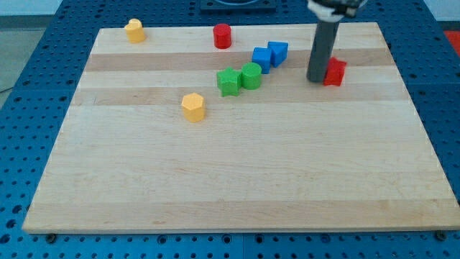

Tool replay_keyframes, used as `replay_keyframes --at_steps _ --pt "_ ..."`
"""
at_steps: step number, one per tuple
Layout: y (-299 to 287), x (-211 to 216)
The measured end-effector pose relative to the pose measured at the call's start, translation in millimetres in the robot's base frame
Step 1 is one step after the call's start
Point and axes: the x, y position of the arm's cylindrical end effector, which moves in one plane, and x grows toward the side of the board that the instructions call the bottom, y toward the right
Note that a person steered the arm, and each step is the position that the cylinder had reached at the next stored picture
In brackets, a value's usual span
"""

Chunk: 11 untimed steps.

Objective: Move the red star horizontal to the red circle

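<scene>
The red star (335, 72) lies at the board's upper right. My tip (316, 79) stands right against its left side, partly hiding it. The red circle (222, 35), a short cylinder, stands near the top edge, left of the middle and well to the left of and above the star.
Two blue blocks (269, 55) touch each other between circle and star. A green star (228, 81) and green cylinder (251, 75) sit just below them. A yellow block (193, 106) lies left of centre, another yellow block (134, 30) at the top left. The wooden board (237, 180) rests on a blue pegboard.
</scene>
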Motion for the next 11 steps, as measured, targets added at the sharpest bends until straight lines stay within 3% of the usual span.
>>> replay_keyframes --at_steps 1,2,3,4,5,6,7,8,10,11 --pt "14 -31" --pt "-17 3" --pt "-12 35" --pt "18 33" --pt "25 -3" --pt "18 -12" --pt "19 23" --pt "50 24" --pt "57 -62" --pt "57 -62"
